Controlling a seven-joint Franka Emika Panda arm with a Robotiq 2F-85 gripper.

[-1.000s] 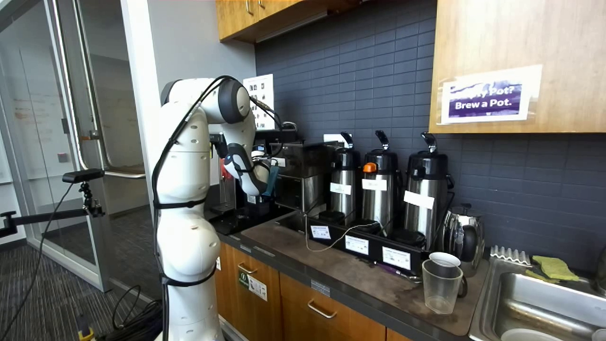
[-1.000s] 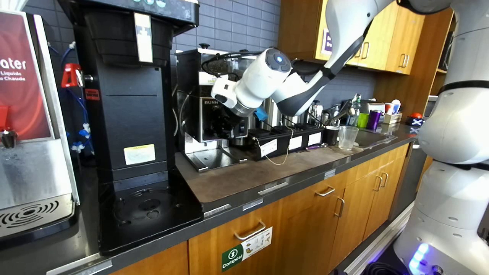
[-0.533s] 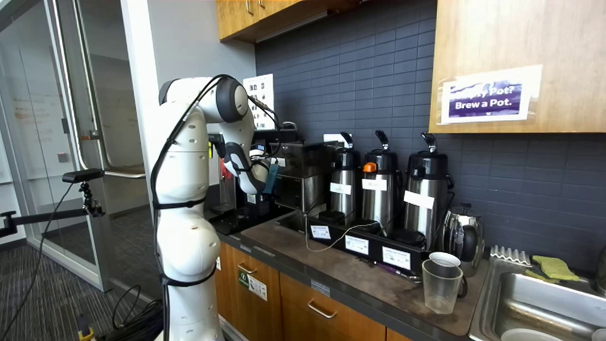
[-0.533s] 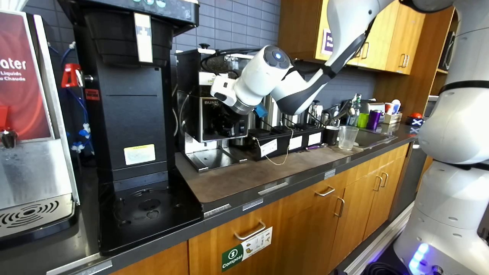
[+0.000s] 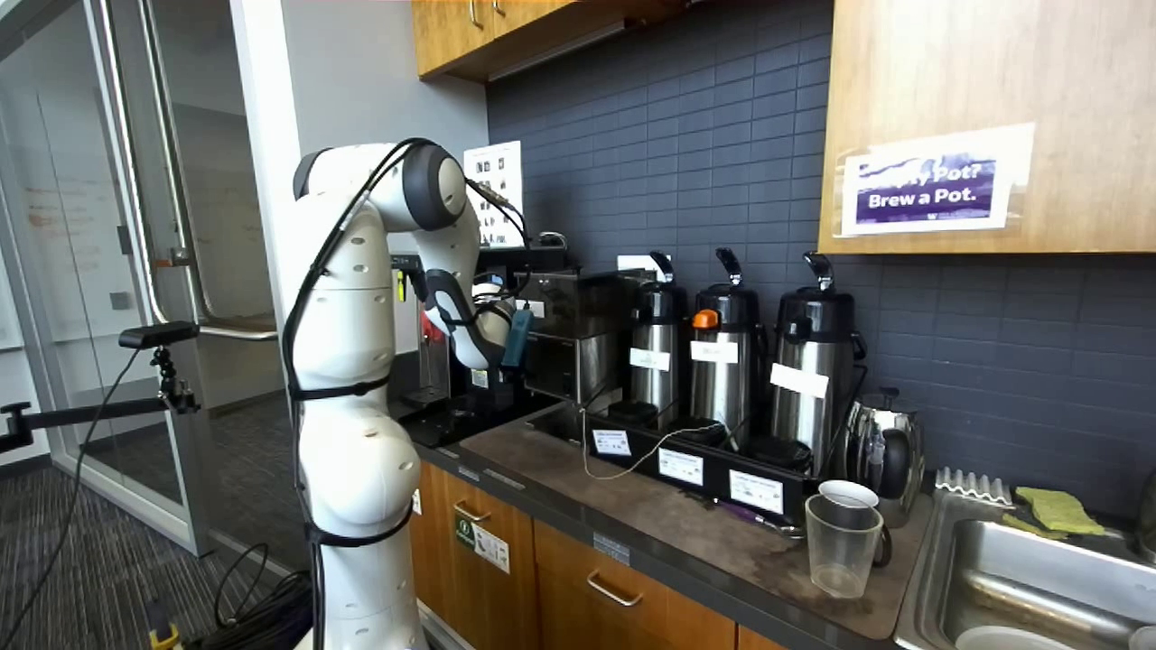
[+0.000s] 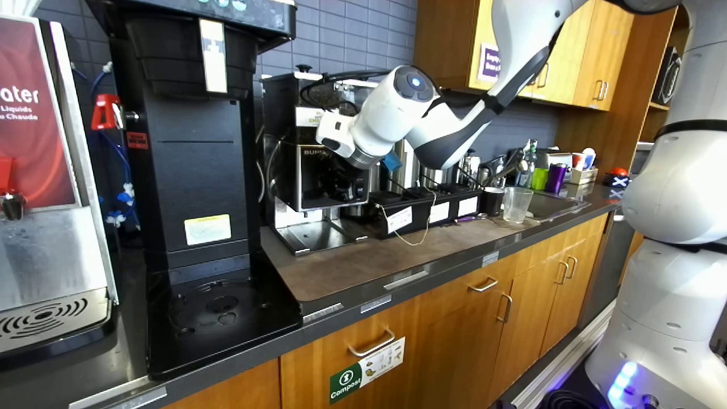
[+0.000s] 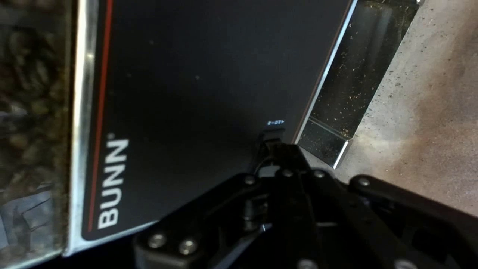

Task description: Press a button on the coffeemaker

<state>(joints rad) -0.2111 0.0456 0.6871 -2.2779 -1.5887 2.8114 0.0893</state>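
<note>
Dark beans (image 7: 37, 74) sit in the clear hopper (image 7: 58, 224) of the coffeemaker (image 7: 209, 74), a black, boxy unit marked BUNN, its glossy front edged in silver and a thin red line. Below, a flat steel tray (image 6: 315, 236) is scattered with brown specks (image 7: 351, 97). The coffeemaker stands on the counter (image 6: 128, 335) between a tall black machine (image 6: 196, 170) and a black rack (image 5: 643, 456) of three steel pump pots (image 5: 722, 388), their contents hidden. A robot's gripper (image 7: 282, 149), its fingers together, is at the glossy front near the lower edge; whether the tips touch cannot be told. In an exterior view, the white arm (image 6: 392, 119) crosses before the coffeemaker, covering parts of hopper and front. A pale cord (image 5: 623, 476) loops down the rack's front; on the brown mat (image 6: 341, 272), a clear cup (image 5: 840, 555) stands just beside a mug (image 6: 491, 201), black outside and white within. Behind the mug is a silvery pot (image 5: 864, 442) with a black handle. Past the mat, a steel sink (image 5: 926, 578) holds a white dish (image 5: 1002, 640), partly out of frame, with a yellow-green cloth (image 5: 1058, 510) lying at the rim. Dark brick-shaped tiles (image 5: 677, 162) back the counter, and a purple-and-white sign (image 5: 930, 217) on a wooden cabinet (image 5: 975, 63) reads, in part, "Brew a Pot."
</note>
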